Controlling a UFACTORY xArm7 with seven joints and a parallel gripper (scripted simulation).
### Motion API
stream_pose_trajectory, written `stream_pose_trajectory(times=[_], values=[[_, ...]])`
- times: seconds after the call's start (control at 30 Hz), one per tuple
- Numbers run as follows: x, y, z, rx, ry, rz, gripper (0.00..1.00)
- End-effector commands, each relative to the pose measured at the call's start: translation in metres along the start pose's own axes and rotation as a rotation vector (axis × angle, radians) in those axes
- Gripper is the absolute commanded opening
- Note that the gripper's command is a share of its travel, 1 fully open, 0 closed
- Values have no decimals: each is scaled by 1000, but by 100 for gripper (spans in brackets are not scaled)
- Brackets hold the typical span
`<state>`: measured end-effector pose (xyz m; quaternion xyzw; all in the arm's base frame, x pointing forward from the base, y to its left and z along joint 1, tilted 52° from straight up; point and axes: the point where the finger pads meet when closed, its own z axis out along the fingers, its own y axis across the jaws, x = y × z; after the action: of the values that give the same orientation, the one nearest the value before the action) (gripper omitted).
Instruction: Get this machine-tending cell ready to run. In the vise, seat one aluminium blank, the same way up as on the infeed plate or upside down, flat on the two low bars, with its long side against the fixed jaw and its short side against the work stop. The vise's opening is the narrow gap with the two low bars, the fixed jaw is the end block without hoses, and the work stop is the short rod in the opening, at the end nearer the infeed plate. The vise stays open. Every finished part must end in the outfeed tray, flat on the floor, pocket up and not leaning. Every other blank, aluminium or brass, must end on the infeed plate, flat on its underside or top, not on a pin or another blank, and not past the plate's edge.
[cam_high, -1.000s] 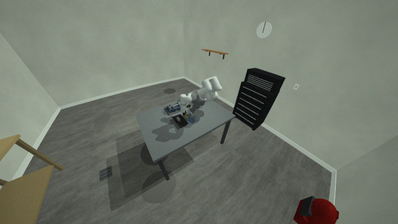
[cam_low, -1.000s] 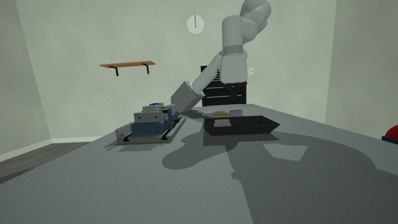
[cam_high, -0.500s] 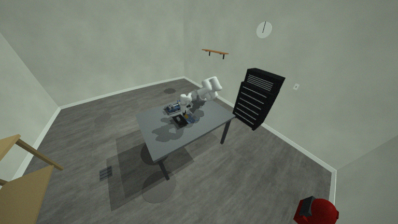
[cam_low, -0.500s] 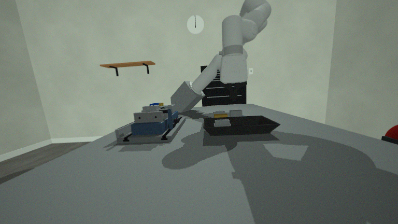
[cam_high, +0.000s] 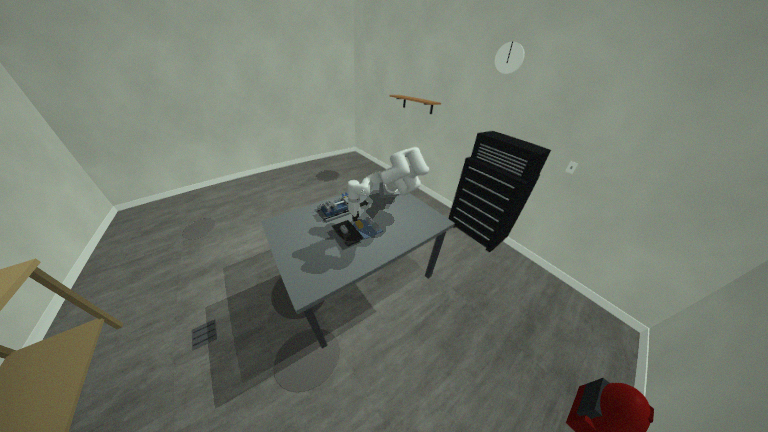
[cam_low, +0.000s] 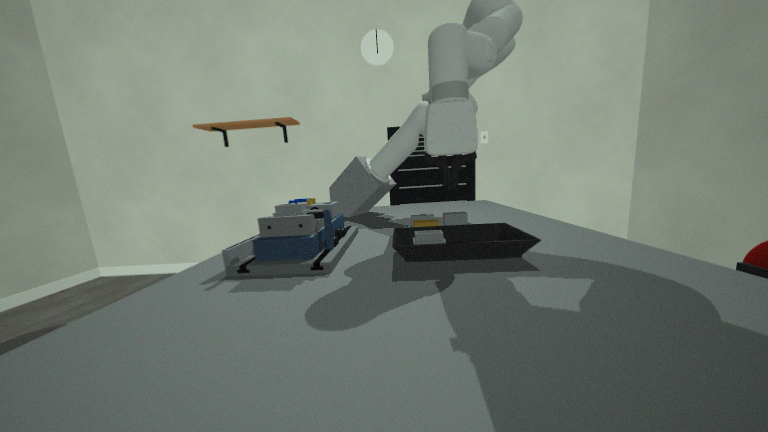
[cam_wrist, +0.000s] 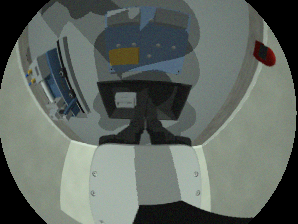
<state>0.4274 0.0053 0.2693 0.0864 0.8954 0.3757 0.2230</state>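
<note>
My gripper (cam_wrist: 145, 104) is shut and empty, high above the black outfeed tray. A grey finished part (cam_wrist: 124, 100) lies in the tray's left half, just left of my fingertips in the wrist view. Beyond the tray is the blue infeed plate (cam_wrist: 149, 43) with a brass blank (cam_wrist: 123, 56) on it. In the exterior view the tray (cam_low: 464, 241) holds the grey part (cam_low: 428, 236), and behind it sit the brass blank (cam_low: 425, 221) and an aluminium blank (cam_low: 455, 217). The blue vise (cam_low: 292, 239) stands to the left; what lies in its opening is hidden.
The vise (cam_wrist: 49, 79) sits on a grey base plate at the left of the wrist view. A black tool cabinet (cam_high: 499, 188) stands beside the table's far end. A red object (cam_low: 754, 257) is well away from the table.
</note>
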Motion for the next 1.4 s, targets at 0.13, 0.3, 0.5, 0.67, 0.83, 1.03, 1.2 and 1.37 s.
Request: stream_pose_trajectory(times=[0.13,0.3,0.5,0.67,0.83,1.03,1.2,1.37], values=[[-1,0,-16,0,-4,0,0],[-1,0,-31,0,-4,0,0],[-1,0,-47,0,-4,0,0],[-1,0,-53,0,-4,0,0],[-1,0,-59,0,-4,0,0],[-1,0,-61,0,-4,0,0],[-5,0,-61,0,-5,1,0],[-53,2,-69,-7,-13,11,0]])
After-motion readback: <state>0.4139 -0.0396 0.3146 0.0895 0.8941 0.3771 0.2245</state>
